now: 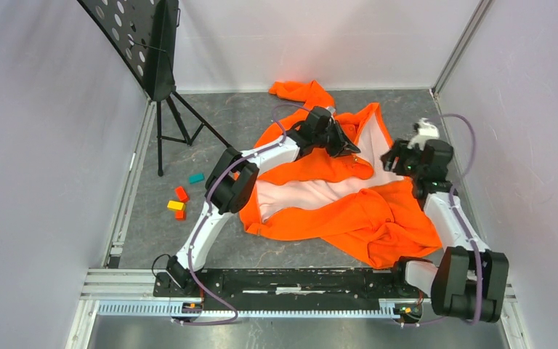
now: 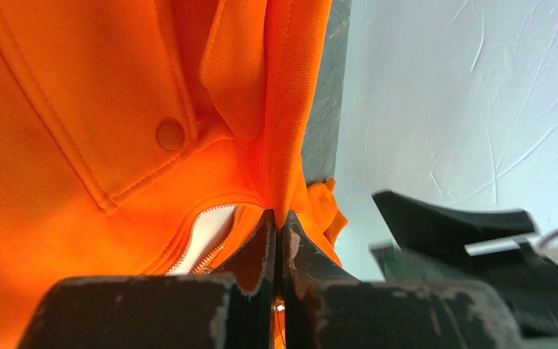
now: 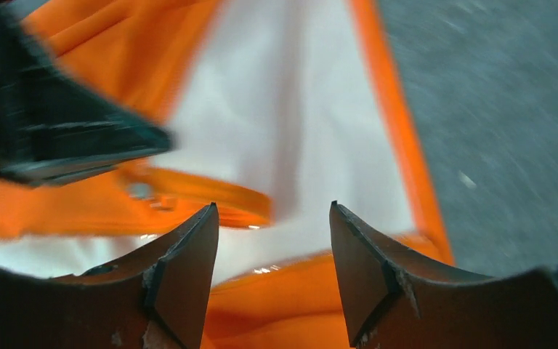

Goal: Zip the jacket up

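At the bench [image 1: 211,116] centre, the jacket [image 1: 349,218] lies open, lining [image 1: 312,193] up, zipper [image 2: 214,243] undone. Left claw [image 2: 277,218] pinches its orange edge at twelve o'clock; right claw [image 3: 272,214] is spread and empty at two o'clock.

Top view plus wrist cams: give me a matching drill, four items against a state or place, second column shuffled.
Column 1
1. left gripper
2. right gripper
3. jacket lining
4. coloured blocks

Column 2
A. open, nothing between the fingers
B. lying left of the jacket
C. pale, exposed
D. shut on orange fabric

Pairs: 1-D, 2-A, 3-C, 4-B
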You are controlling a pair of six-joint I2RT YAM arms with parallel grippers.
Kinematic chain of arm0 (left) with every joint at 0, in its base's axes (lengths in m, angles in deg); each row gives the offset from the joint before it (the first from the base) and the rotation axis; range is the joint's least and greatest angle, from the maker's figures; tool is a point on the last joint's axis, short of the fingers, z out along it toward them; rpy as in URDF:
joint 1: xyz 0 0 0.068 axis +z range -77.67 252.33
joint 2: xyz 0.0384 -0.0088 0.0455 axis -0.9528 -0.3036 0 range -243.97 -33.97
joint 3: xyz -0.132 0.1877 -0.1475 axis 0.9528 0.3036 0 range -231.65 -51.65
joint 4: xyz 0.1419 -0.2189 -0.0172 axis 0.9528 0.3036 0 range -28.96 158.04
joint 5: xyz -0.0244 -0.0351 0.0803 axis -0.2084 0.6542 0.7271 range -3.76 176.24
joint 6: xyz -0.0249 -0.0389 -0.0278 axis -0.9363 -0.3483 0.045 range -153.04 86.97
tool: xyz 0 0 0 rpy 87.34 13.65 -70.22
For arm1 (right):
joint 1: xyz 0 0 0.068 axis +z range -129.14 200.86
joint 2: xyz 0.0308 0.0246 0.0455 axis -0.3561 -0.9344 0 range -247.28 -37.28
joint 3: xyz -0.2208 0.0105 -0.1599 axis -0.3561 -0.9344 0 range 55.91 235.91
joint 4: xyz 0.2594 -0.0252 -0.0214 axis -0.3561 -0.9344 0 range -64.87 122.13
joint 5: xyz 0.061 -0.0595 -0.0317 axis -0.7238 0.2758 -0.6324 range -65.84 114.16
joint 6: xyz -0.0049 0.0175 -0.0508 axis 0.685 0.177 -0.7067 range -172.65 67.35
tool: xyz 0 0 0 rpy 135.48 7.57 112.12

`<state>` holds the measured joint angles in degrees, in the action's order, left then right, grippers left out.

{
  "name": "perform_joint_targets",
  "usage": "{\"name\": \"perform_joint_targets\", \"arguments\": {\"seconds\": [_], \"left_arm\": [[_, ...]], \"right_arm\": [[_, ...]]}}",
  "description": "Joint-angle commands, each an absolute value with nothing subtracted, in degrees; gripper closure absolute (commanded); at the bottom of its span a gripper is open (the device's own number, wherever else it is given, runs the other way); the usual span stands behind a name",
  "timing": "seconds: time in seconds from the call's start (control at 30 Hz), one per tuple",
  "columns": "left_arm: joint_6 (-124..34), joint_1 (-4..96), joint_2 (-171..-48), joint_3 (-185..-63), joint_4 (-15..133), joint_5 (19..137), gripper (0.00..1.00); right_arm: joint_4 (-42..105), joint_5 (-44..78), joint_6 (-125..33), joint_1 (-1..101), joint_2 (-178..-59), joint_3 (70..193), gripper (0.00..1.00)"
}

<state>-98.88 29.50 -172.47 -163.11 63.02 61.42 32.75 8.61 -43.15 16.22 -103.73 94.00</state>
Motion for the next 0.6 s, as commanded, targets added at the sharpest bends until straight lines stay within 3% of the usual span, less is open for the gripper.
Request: {"name": "perform_joint_targets", "arguments": {"seconds": [0.0, 0.17, 0.37, 0.57], "left_arm": [[-101.8, 29.4, -173.5, -164.9, 59.4, 59.0, 0.98], [-102.9, 29.4, -174.2, -165.0, 58.6, 58.4, 0.98], [-104.2, 29.4, -175.2, -165.3, 57.4, 57.5, 0.98], [-104.2, 29.6, -175.2, -165.3, 57.4, 57.5, 0.98]], "right_arm": [[32.7, 14.6, -29.6, 5.4, -102.5, 89.9, 0.37], [17.2, 33.4, -22.8, 3.3, -106.0, 93.1, 0.33], [21.8, 32.3, -22.6, 3.0, -107.7, 90.0, 0.31], [26.7, 29.5, -21.5, 3.1, -113.7, 90.3, 0.48]]}}
